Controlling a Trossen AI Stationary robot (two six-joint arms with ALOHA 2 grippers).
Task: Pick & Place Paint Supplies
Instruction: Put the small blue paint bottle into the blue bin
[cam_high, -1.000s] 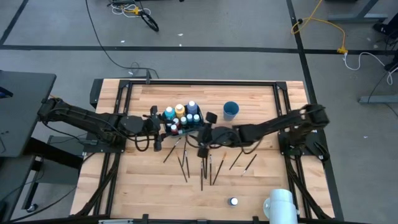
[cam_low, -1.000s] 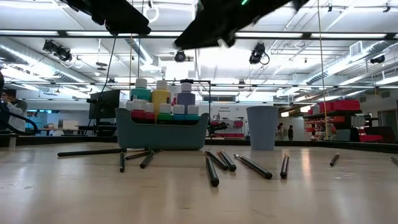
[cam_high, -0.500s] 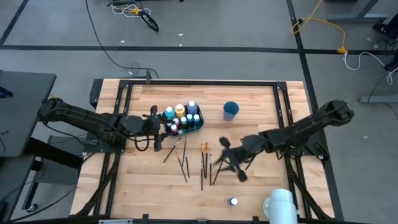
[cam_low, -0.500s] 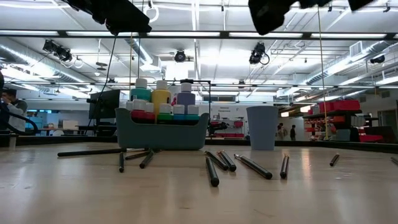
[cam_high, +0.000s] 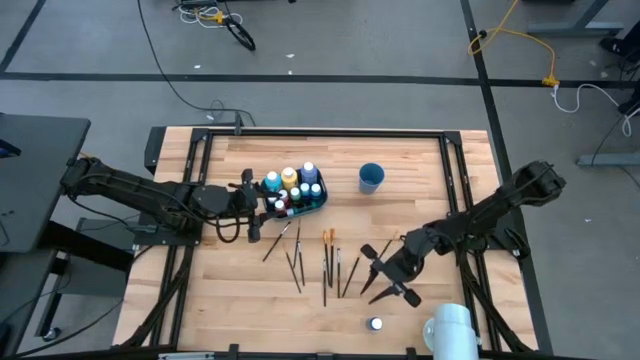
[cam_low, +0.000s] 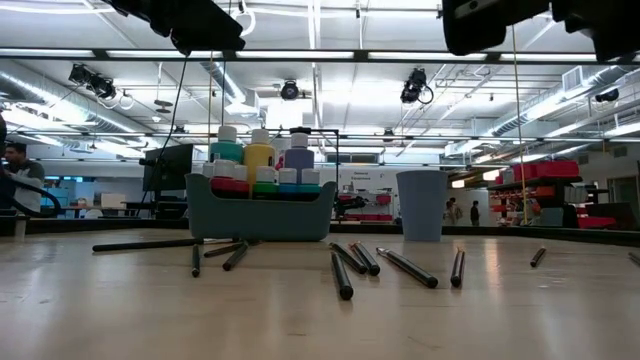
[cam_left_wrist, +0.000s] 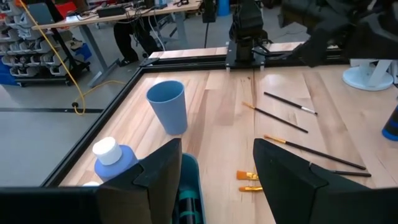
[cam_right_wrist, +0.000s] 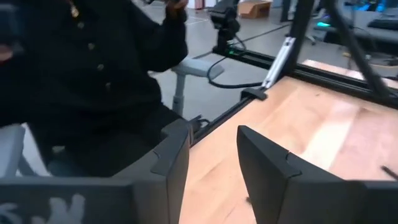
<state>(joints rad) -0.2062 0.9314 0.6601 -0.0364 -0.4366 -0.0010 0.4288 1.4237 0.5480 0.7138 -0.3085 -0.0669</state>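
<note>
The teal bin (cam_high: 297, 196) (cam_low: 260, 210) stands on the far middle of the table, packed with white-capped paint bottles (cam_high: 289, 180). Several dark-handled brushes (cam_high: 329, 262) (cam_low: 343, 275) lie flat on the wood on its near side. One lone bottle (cam_high: 374, 324) stands by the near edge. My left gripper (cam_high: 253, 208) (cam_left_wrist: 214, 180) is open above the bin's left end, with the bin's rim (cam_left_wrist: 188, 186) showing between its fingers. My right gripper (cam_high: 386, 276) (cam_right_wrist: 211, 162) is open and empty, up in the air over the near right part of the table. My left gripper has its open fingers high above the bin's left end (cam_left_wrist: 188, 186), coming level from the table's left. No finger touches the bin.
A blue cup (cam_high: 371, 178) (cam_left_wrist: 168, 106) stands right of the bin. A white round object (cam_high: 447, 328) sits at the near right edge. A person in dark clothes (cam_right_wrist: 93, 74) is beyond the near edge. Bare wood lies on the near left.
My right gripper has left the bin's right end and swung toward the near right of the table, over the brushes, turning as it went. The bin, bottles and brushes stay where they were.
</note>
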